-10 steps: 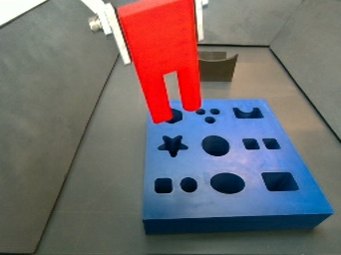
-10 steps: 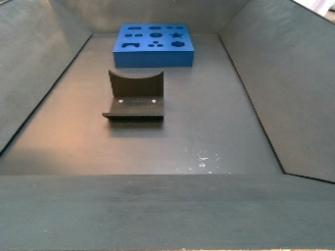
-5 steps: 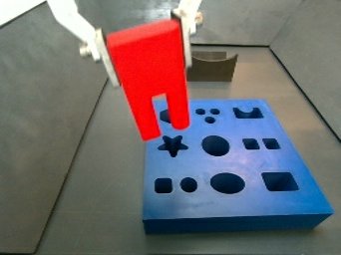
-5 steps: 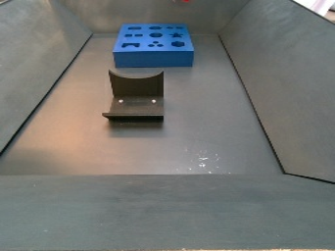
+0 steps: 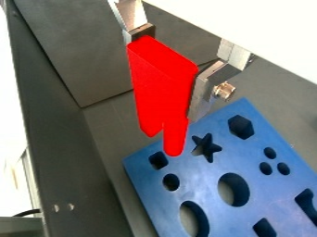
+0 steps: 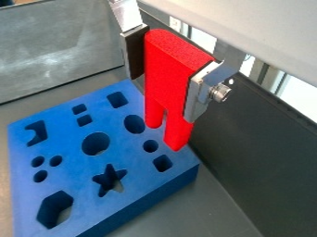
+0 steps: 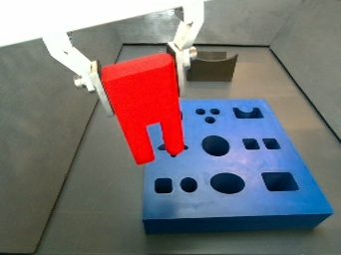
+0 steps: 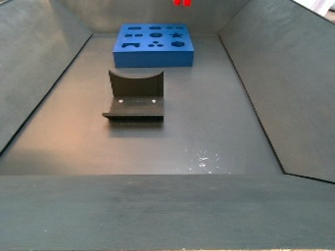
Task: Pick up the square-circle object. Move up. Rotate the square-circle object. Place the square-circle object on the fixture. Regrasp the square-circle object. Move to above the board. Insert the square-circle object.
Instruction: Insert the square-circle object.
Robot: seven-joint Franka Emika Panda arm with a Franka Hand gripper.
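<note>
You have the square-circle object [image 7: 144, 105] clamped by its solid upper end in the gripper [image 7: 134, 62], whose silver fingers [image 6: 210, 81] are closed flat against the block's two sides, and it hangs prongs-down above the board [image 7: 266, 199], clear of it and not yet in any hole. In a side view the prong tips sit over the board's left half, near the star cut-out [image 6: 109, 180], and in a wrist view they hang beside a small hole near the board's edge; which cut-out is meant to take them you cannot settle from these frames, so settle it before you descend. The step in hand is, by my reading, the move to above the board, with insertion next. Do it well by stopping the sideways travel first, then squaring the block: in both wrist views it looks upright, but check that its broad face runs parallel to the board's edge so both prongs meet their openings together. Come down slowly and straight, and if one prong lands on blue surface, lift and correct instead of pressing. Keep the grip firm until the prongs are seated. Farther off, the fixture [image 8: 133, 95] stands alone in the middle of the floor, well apart from the board, and needs nothing from you.
</note>
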